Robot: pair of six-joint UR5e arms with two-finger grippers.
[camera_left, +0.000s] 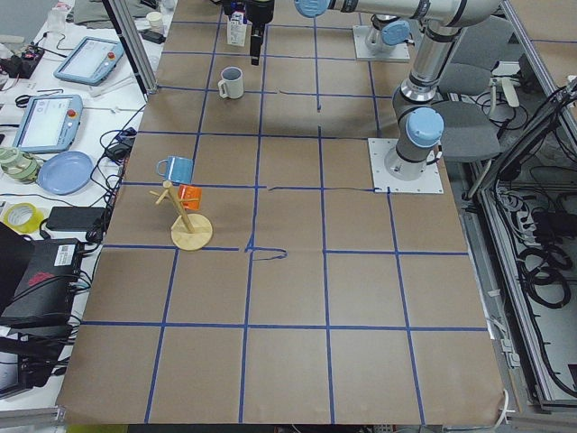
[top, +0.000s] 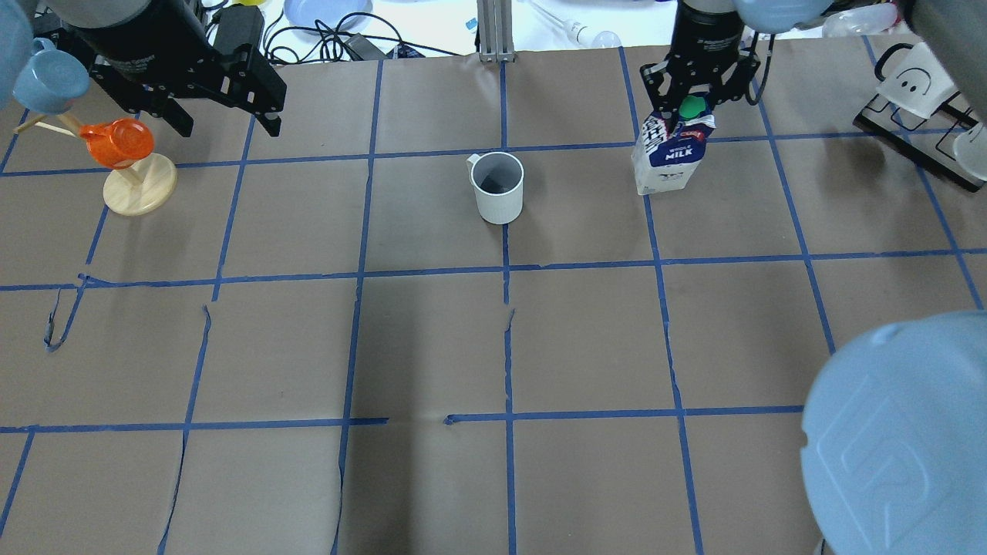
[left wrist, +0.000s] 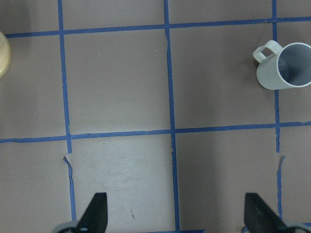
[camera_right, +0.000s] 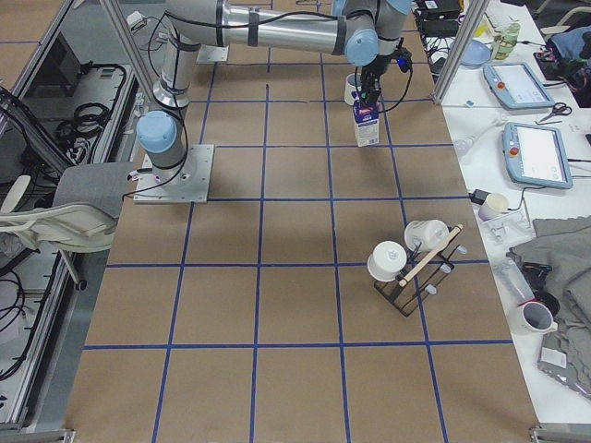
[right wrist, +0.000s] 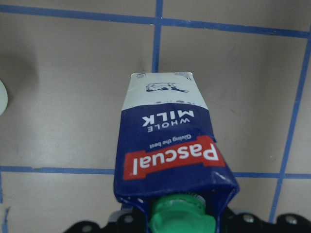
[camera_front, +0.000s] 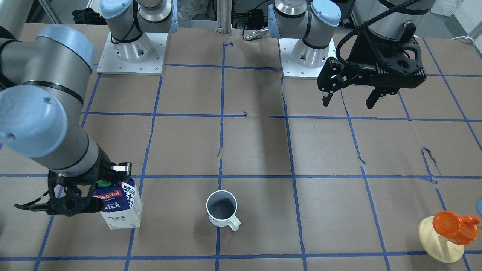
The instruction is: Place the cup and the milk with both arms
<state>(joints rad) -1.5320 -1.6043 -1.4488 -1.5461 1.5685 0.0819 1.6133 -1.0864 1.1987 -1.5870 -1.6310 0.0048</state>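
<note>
A table covered in brown paper and marked into squares by blue tape (top: 586, 339) carries everything. The right silver-grey jointed arm with light-blue joint caps (camera_front: 45, 124) reaches far across it to the side away from the robot. The left arm of the same build (camera_front: 305, 26) reaches out over the table, well away from its base plate.

The left black two-finger gripper (camera_front: 348, 102) hangs above bare paper, fingers spread wide with nothing between them. The right black two-finger gripper (top: 690, 100) holds up the milk carton, its fingers pressed in on the gable ridge by the cap.

A black rack of white mugs (camera_right: 416, 263) stands near the table edge on the robot's right. On the robot's left, a round-based wooden stand (top: 140, 185) bears an orange plastic cup (top: 116, 142) and a light-blue cup (top: 50, 77).

The small dark blue and white milk carton with red band and green screw cap (camera_front: 120, 207) is held up off the paper in the right gripper, leaning slightly in the front view. The small white mug with grey inside and loop handle (camera_front: 222, 209) stands upright on a tape line in the same row, between the carton and the wooden stand and nearer the carton. It is apart from the carton and from both grippers, handle turned away from the robot
</note>
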